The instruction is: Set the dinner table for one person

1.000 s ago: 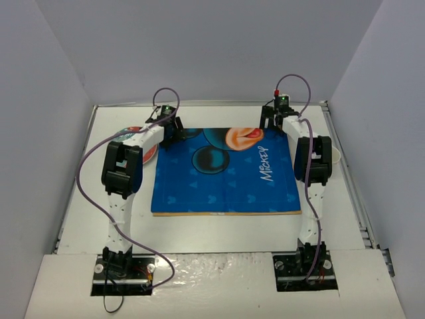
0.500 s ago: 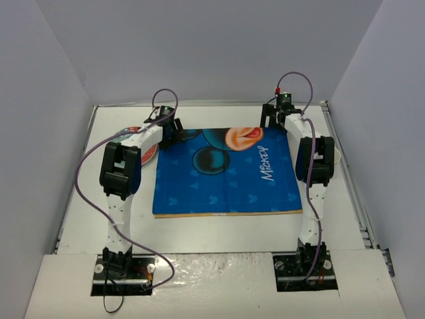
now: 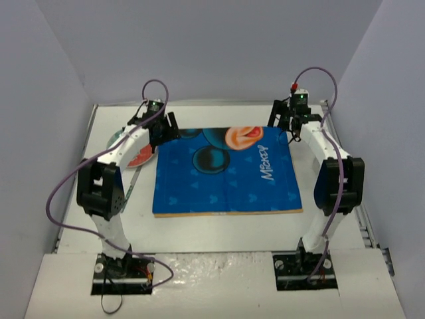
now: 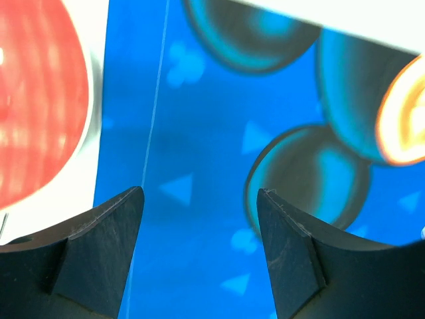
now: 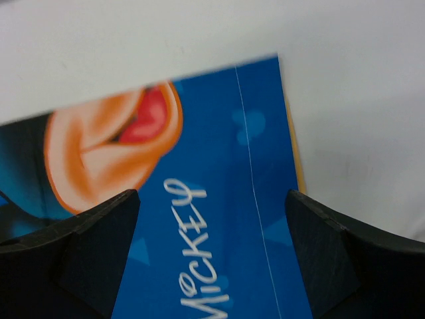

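The white dinner table [image 3: 219, 229] carries a blue Mickey-print placemat [image 3: 226, 169] lying flat in its middle. My left gripper [image 3: 166, 127] hovers over the mat's far left corner, open, with only blue mat [image 4: 212, 133] between its fingers [image 4: 109, 246]. My right gripper [image 3: 287, 121] hovers over the far right corner, open wide and empty; the "Mickey" lettering of the mat [image 5: 219, 232] shows below it, with bare table [image 5: 199, 33] beyond.
A red and white plate [image 3: 136, 154] lies left of the mat, partly under the left arm, and shows as a red disc [image 4: 33, 113] in the left wrist view. A thin utensil [image 3: 131, 186] lies near it. Walls enclose the table.
Both arms have swung their elbows outward. The left gripper has shifted slightly left and the right gripper right and back. The placemat has stayed where it lay.
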You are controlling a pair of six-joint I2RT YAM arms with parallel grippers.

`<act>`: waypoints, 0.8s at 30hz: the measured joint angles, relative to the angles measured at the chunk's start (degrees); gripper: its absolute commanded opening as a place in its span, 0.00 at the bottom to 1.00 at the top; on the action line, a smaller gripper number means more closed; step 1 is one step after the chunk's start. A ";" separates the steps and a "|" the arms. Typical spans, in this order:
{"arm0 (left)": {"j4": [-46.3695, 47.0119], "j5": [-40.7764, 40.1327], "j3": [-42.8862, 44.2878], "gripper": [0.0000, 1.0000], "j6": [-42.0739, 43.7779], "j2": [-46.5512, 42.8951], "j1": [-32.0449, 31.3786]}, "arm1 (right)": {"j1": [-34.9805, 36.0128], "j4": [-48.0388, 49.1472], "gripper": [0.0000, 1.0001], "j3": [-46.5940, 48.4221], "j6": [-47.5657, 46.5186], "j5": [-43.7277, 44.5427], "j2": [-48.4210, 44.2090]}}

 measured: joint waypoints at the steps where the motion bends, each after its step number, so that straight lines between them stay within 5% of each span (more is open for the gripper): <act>1: -0.01 0.00 -1.62 0.65 0.20 -0.87 -0.13 | 0.03 0.05 0.88 -2.86 0.76 0.05 -1.14; 11: 0.90 1.14 -16.18 0.65 0.50 -2.50 -3.10 | 0.42 -1.63 0.89 -21.01 4.62 2.69 -4.95; 24: 4.03 1.28 -20.14 0.65 -0.70 -1.68 -3.44 | 0.42 2.80 0.89 -26.15 5.54 7.13 -5.39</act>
